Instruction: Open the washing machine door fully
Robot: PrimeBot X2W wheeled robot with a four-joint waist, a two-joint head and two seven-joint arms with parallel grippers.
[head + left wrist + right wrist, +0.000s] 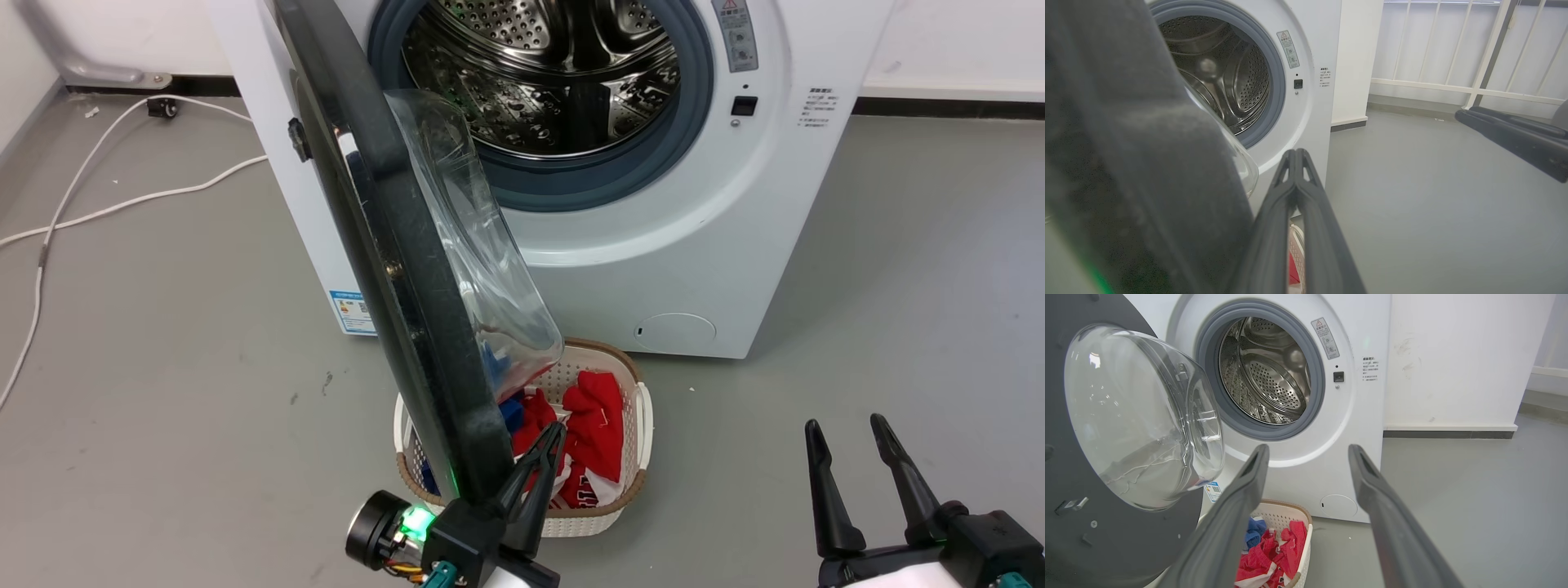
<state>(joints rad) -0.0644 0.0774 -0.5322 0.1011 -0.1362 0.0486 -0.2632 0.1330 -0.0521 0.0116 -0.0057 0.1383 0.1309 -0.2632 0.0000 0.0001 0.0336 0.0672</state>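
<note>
Head view looking down — wrist views low, sharing the washing machine door [1126,163] [1139,416]

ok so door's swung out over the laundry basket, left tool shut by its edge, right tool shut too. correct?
No: the right tool is open, fingers spread apart, as the right wrist view shows. The rest holds: the washing machine door is swung out over the laundry basket and the left tool is shut by its edge.
</note>
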